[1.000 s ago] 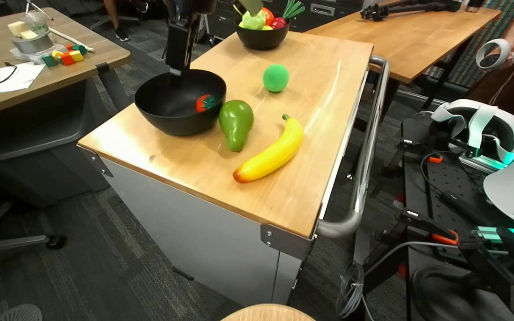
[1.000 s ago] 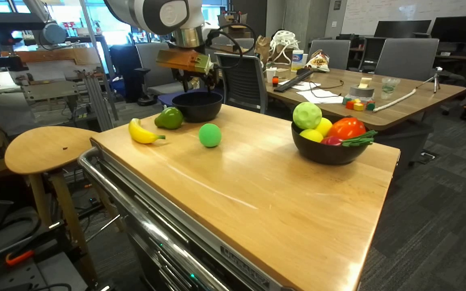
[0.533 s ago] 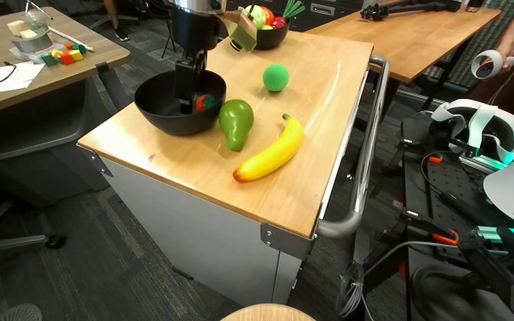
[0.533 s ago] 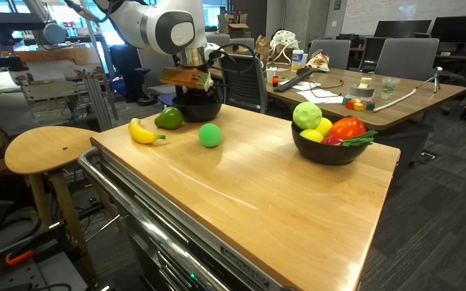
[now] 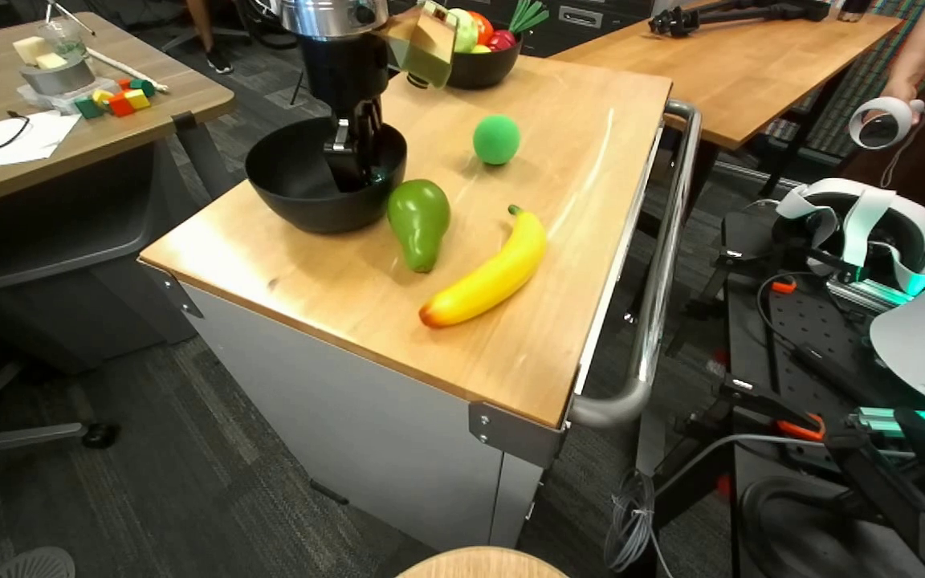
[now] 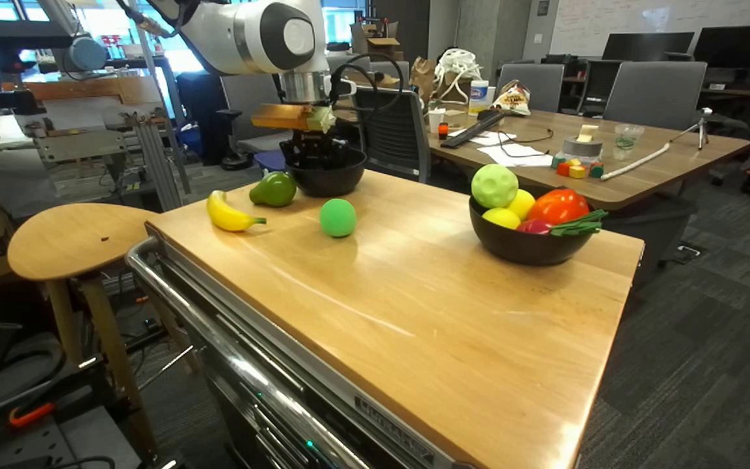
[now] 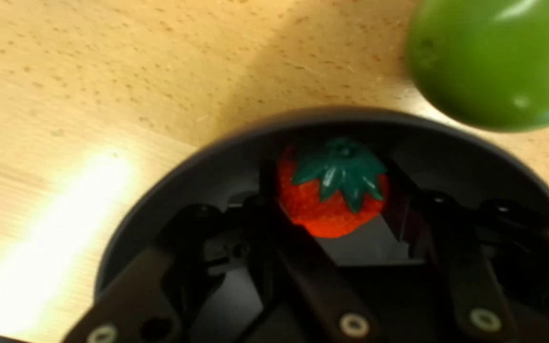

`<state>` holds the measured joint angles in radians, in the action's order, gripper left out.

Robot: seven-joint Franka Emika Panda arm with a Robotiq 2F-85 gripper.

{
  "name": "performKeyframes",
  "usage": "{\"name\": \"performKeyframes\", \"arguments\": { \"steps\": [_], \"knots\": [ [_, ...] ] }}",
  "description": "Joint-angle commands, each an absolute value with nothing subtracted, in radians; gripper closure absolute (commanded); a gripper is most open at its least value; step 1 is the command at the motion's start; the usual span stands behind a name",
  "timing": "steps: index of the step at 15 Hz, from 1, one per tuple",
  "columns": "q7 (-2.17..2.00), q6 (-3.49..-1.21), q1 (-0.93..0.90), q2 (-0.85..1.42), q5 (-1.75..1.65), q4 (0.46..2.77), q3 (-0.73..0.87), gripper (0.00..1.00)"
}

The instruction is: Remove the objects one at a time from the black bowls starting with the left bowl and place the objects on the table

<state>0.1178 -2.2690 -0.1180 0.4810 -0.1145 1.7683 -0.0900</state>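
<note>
Strawberry (image 7: 334, 195) is in the left black bowl (image 5: 310, 213), and yep, the gripper (image 7: 332, 188) has it pinched. Going right in an exterior view: avocado (image 5: 419, 221) just beside that bowl, heaped bowl (image 5: 485, 72) at the far end, banana (image 5: 491, 277), green ball (image 5: 496, 140), all on the table (image 5: 575, 257).

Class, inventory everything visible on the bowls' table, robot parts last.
Curved toy banana: one, yellow, on rectangular wooden table
Round matte ball: one, green, there
Glossy pear-shaped fruit: one, green, there
Deep round bowl: one, black, beside that fruit
Textured toy strawberry: one, red, inside it
Second deep bowl: one, black, opposite end
Bumpy ball: one, light green, in it
Smooth round pieces: two, yellow, there
Glossy toy bell pepper: one, red, there
Small rounded piece: one, crimson, there
Thin stalks: one bunch, green, there
Jointed arm: one, white and black, above first bowl
Two-fingered gripper: one, black, at strawberry's sides
</note>
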Motion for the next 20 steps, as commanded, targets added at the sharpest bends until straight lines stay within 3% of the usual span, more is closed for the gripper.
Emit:
{"name": "performKeyframes", "arguments": {
  "steps": [1, 3, 7, 13, 20],
  "knots": [
    [0.086, -2.158, -0.159, 0.522, -0.172, 1.67, -0.076, 0.68],
    [0.086, -2.129, -0.167, 0.531, -0.188, 1.648, -0.079, 0.74],
    [0.116, -2.164, -0.17, 0.481, -0.206, 1.672, -0.093, 0.74],
    [0.218, -2.425, -0.109, 0.187, -0.162, 1.9, -0.117, 0.74],
    [0.45, -2.555, 0.053, 0.039, 0.181, 2.088, -0.037, 0.74]
  ]
}}
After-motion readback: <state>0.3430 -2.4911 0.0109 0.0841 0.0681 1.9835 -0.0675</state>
